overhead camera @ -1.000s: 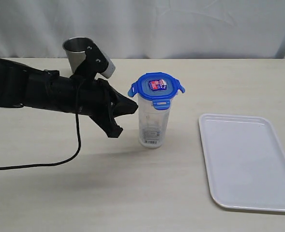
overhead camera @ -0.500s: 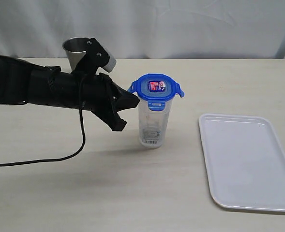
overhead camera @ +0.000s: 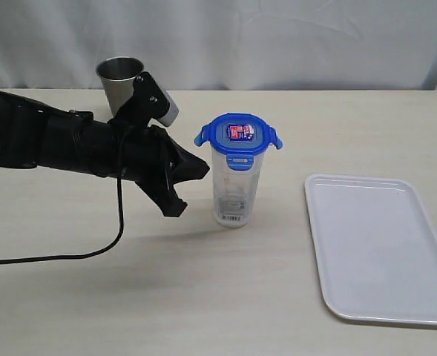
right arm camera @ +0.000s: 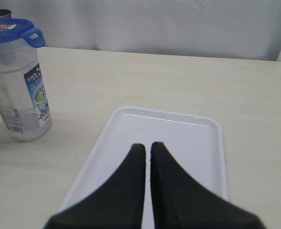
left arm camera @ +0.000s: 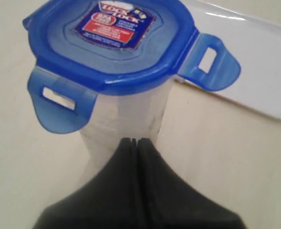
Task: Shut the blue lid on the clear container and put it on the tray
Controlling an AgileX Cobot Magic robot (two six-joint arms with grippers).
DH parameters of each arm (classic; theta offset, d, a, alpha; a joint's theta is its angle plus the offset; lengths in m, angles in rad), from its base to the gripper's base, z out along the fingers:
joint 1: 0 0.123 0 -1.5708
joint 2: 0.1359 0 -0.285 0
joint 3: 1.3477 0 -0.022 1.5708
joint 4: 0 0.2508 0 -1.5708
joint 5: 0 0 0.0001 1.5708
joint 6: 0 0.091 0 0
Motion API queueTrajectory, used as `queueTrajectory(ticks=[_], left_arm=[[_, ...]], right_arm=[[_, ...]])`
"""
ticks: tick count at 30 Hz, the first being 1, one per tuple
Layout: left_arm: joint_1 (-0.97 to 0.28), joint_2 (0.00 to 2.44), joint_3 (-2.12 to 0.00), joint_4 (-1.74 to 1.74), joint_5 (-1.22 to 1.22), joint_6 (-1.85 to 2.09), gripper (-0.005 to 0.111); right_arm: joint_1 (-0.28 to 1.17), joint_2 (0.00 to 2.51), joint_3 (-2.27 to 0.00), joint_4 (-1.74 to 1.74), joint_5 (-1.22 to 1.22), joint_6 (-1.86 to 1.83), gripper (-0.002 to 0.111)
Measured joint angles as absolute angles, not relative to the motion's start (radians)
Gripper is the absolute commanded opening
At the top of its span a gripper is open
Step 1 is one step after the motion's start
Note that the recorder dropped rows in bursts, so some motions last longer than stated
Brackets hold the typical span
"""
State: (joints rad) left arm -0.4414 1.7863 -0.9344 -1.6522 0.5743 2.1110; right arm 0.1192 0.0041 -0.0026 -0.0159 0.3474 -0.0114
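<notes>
The clear container (overhead camera: pixel 235 191) stands upright mid-table with the blue lid (overhead camera: pixel 238 133) resting on its mouth, sticker up. Two side flaps stick out level; the front flap hangs down. My left gripper (overhead camera: pixel 202 170) is shut and empty, its tips just left of the container wall, below the lid's left flap. In the left wrist view the gripper (left arm camera: pixel 134 141) points at the container (left arm camera: pixel 126 119) under the lid (left arm camera: pixel 111 43). My right gripper (right arm camera: pixel 147 146) is shut and empty, held up in front of the white tray (right arm camera: pixel 178 129); the exterior view does not show it. The tray (overhead camera: pixel 381 248) lies to the container's right.
A steel cup (overhead camera: pixel 119 76) stands at the back, behind my left arm. A black cable (overhead camera: pixel 92 252) loops from that arm onto the table in front. White curtain closes the far edge. The right wrist view shows the container (right arm camera: pixel 21 95) to one side of the tray.
My left gripper pushed in toward the lid's left flap, then drew back a little and lower. The lid shifted slightly left. The container and tray stayed put.
</notes>
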Motion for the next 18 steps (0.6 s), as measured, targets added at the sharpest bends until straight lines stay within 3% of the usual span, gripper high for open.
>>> queueTrajectory(ticks=[6, 12, 18], left_arm=[[-0.412, 1.786, -0.932, -1.614, 0.529, 2.111, 0.000], [-0.159, 1.789, -0.922, -1.688, 0.801, 2.111, 0.000], [-0.162, 1.789, -0.990, -1.728, 0.331, 2.111, 0.000]], right_arm=[[0.119, 0.004, -0.003, -0.016, 0.347, -0.011, 0.004], [0.119, 0.004, -0.003, -0.016, 0.347, -0.011, 0.004], [0.119, 0.004, -0.003, -0.016, 0.347, -0.011, 0.004]])
